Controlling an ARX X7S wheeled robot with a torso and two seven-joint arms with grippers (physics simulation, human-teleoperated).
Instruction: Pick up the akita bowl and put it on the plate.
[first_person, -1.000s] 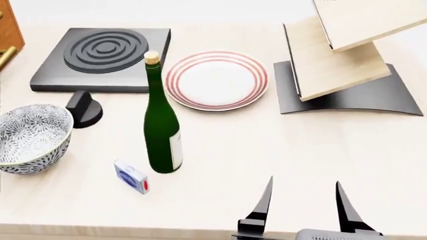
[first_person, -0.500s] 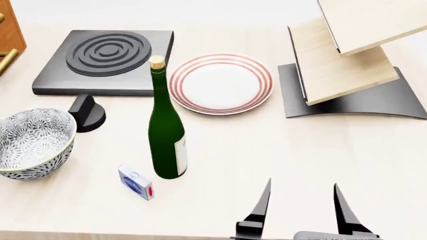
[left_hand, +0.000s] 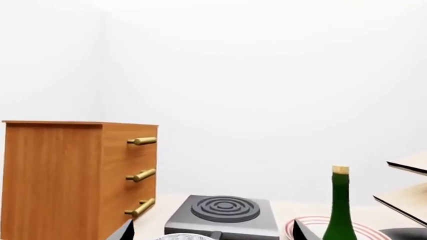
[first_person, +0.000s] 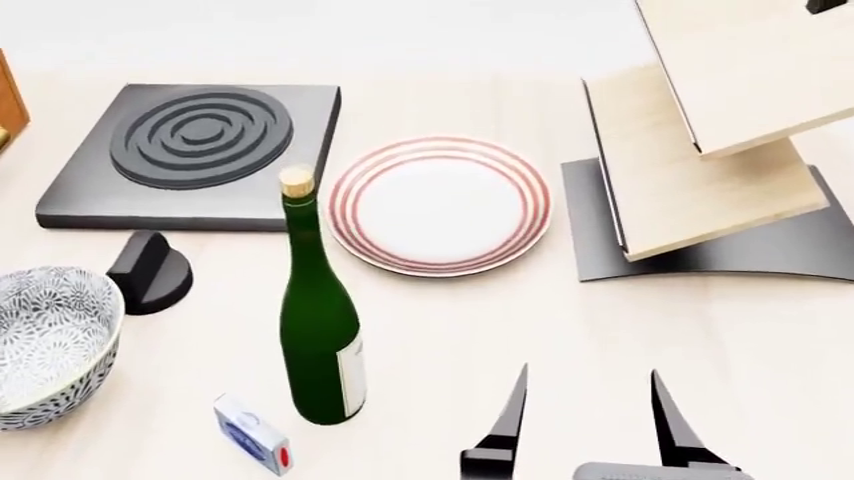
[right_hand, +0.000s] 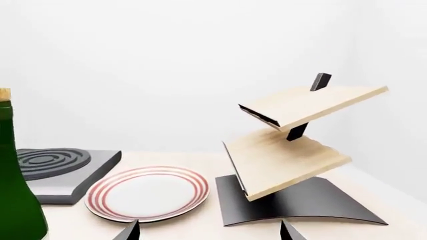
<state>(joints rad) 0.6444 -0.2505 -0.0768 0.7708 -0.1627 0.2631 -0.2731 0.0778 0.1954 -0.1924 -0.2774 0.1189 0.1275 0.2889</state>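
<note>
Pale wooden table (first_person: 441, 330) bears patterned deep akita bowl (first_person: 47, 345), flat red-ringed plate (first_person: 438, 205); right tool (first_person: 587, 415) spread, empty.

The akita bowl (first_person: 47, 340), deep with grey-and-white floral pattern, stands upright at the bench's nine o'clock edge. The plate (first_person: 439, 205), flat, white, red-ringed, lies toward twelve o'clock, well apart.

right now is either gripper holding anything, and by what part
Nothing is held. The right gripper is open over bare table; the left shows open and empty in its wrist view. The bowl sits untouched.
</note>
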